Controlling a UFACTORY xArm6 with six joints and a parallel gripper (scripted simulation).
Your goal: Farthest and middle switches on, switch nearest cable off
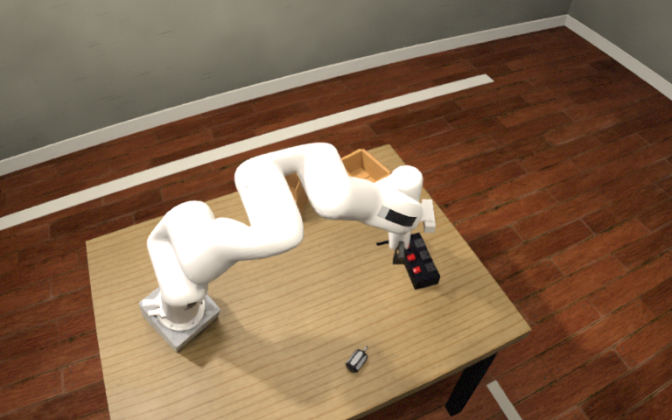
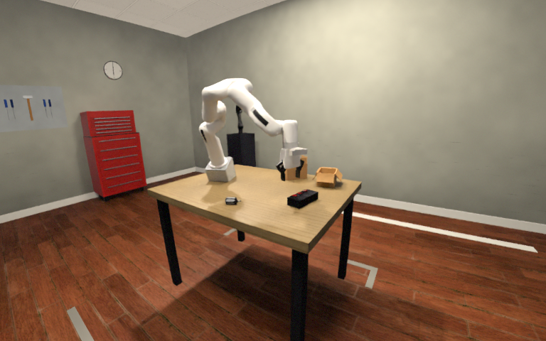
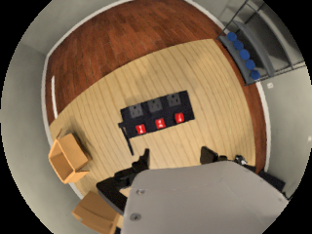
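Observation:
The black power strip (image 1: 427, 280) (image 2: 302, 199) (image 3: 158, 108) lies right way up near the right side of the wooden table (image 1: 277, 302) (image 2: 261, 214) (image 3: 195, 78). In the wrist view it shows three red switches in a row and three sockets behind them. Its short cable (image 3: 125, 136) (image 1: 381, 242) leaves the left end in that view. I cannot tell which switches are on. My gripper (image 1: 400, 255) (image 2: 289, 175) (image 3: 175, 156) is open and empty. It hangs above the strip's cable end and hides one switch in the top view.
An open cardboard box (image 1: 364, 165) (image 2: 328, 175) (image 3: 66, 159) and a closed one (image 2: 302, 168) (image 3: 97, 214) stand at the table's far edge. A small grey and black object (image 1: 356, 360) (image 2: 231, 200) lies near the front edge. A red tool chest (image 2: 112, 153) stands by the wall.

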